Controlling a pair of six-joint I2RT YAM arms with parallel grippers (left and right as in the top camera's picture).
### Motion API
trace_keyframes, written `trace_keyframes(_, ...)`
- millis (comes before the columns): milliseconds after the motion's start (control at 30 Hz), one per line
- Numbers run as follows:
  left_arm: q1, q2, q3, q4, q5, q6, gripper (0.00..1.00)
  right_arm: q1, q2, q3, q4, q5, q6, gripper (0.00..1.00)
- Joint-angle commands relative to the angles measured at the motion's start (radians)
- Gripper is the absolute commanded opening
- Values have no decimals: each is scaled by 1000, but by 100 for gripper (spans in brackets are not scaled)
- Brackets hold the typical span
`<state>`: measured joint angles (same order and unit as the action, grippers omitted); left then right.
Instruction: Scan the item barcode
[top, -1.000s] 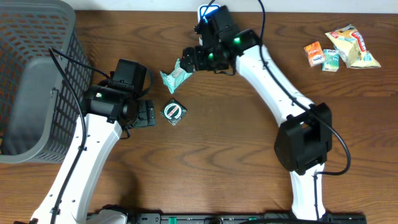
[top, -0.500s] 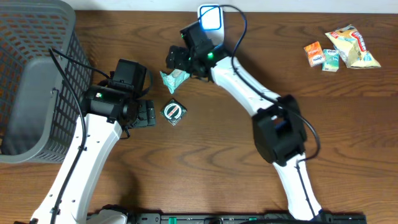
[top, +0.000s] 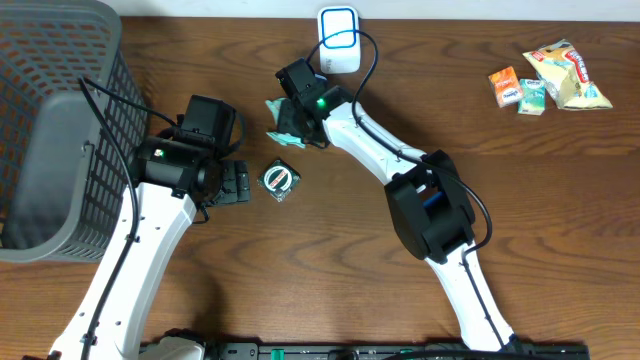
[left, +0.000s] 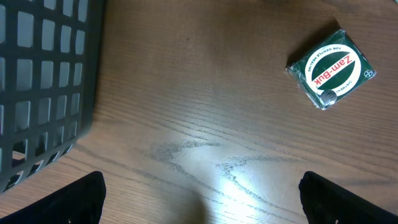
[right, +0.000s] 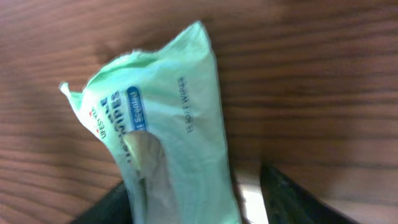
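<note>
Here, the right end effector (right: 202, 202) straddles a soft green wipes pack (right: 174, 137) lying on the wooden desk (right: 311, 74), jaws partly closed; whether they grip it cannot be told. The left end effector (left: 202, 199) hangs wide open, empty. Risk: the limp pack may crumple or slide free, hiding its barcode from the white scanner (top: 340, 25).
</note>
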<state>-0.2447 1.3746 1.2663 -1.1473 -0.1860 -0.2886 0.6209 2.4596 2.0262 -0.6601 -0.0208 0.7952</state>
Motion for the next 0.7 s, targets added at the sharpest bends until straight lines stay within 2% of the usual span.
trace_keyframes(0, 3, 4, 0, -3, -9, -1, 98, -34, -21, -14, -95, 49, -76, 40)
trace_keyframes(133, 3, 4, 0, -3, -10, -1, 98, -64, -69, -14, -211, 49, -114, 36)
trace_keyframes(233, 3, 4, 0, -3, -10, -1, 98, -88, -114, -14, -307, 56, -156, 26)
trace_keyframes(500, 3, 4, 0, -3, -10, -1, 98, -129, -243, -14, -595, 209, -245, 35)
trace_keyframes(567, 3, 4, 0, -3, -10, -1, 98, -128, -269, -14, -630, 217, -272, 38)
trace_keyframes(667, 3, 4, 0, -3, -10, -1, 98, -116, -287, -14, -632, 218, -323, 37)
